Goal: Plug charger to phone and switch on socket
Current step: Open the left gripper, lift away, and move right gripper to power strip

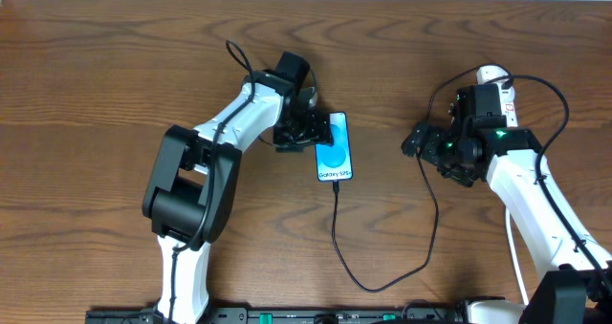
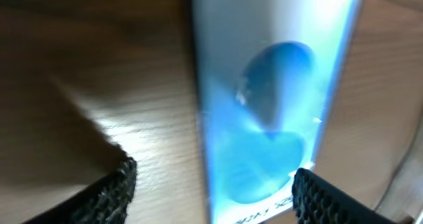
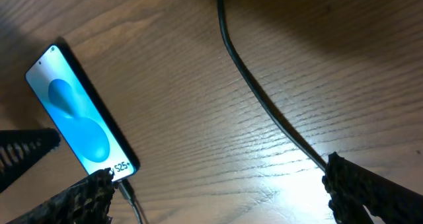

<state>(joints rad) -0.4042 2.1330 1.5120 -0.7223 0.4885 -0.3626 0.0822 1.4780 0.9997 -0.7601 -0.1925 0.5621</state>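
Note:
The phone lies flat on the wooden table, screen up and lit blue. The charger, a thin black cable, sits with its plug in the phone's bottom end, loops toward the front edge and runs back up to the right. My left gripper is open at the phone's upper left; in the left wrist view its fingers stand on either side of the phone. My right gripper is open and empty to the right of the phone. The right wrist view shows its fingers, the phone and the cable. The white socket is mostly hidden behind my right arm.
The right arm's own black wiring loops above the socket at the back right. The table's far edge meets a light wall along the top of the overhead view. The arm bases stand along the front edge.

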